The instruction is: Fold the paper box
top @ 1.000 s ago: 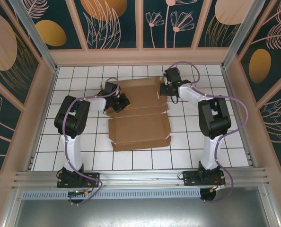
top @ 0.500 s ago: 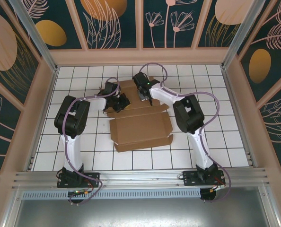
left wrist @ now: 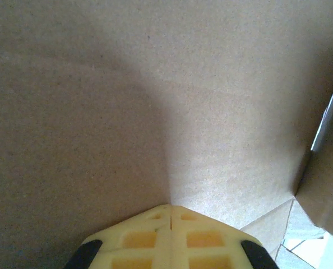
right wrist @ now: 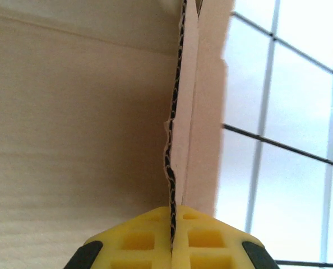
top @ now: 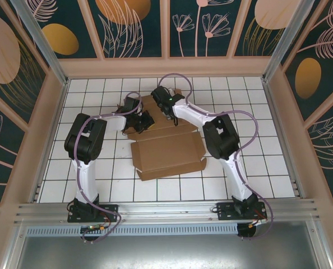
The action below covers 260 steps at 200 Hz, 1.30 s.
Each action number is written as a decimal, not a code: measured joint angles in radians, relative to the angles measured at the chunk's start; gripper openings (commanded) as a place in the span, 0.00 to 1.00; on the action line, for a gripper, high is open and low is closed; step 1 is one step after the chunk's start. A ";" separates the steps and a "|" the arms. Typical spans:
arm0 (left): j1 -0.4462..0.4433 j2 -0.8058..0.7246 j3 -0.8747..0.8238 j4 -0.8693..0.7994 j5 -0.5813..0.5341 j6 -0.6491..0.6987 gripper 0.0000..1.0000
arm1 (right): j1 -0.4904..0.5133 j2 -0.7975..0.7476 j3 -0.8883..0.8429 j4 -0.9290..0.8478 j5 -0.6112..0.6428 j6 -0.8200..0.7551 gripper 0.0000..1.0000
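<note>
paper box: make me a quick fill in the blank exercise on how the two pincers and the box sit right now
1. The right pincer is shut on a corrugated ____ of the paper box.
2. The left pincer is shut, facing bare ____.
3. Both pincers have fingers coloured ____.
4. The paper box lies on a floor of white ____.
Missing words: edge; cardboard; yellow; tiles.

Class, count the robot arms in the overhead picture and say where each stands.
2. The left arm stands near-left, the right arm near-right; both reach onto the paper box.
</note>
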 measured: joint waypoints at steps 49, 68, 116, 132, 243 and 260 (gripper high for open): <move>-0.001 0.000 0.001 0.000 0.000 0.000 0.00 | -0.024 -0.025 -0.072 -0.001 0.206 -0.113 0.00; -0.001 0.000 0.001 0.000 -0.001 0.000 0.00 | -0.035 0.019 -0.073 0.004 0.281 -0.141 0.00; -0.001 0.000 0.001 0.000 -0.001 0.000 0.00 | -0.056 0.128 -0.071 0.029 0.384 -0.201 0.13; -0.001 0.000 0.001 -0.001 -0.001 0.000 0.00 | -0.057 0.145 -0.065 0.027 0.378 -0.190 0.24; -0.006 -0.001 0.026 -0.045 -0.023 0.052 0.00 | -0.283 -0.671 -0.646 0.398 -0.438 0.077 0.70; -0.006 -0.001 0.031 -0.057 -0.024 0.061 0.00 | -0.290 -0.628 -0.691 0.425 -0.552 0.102 0.70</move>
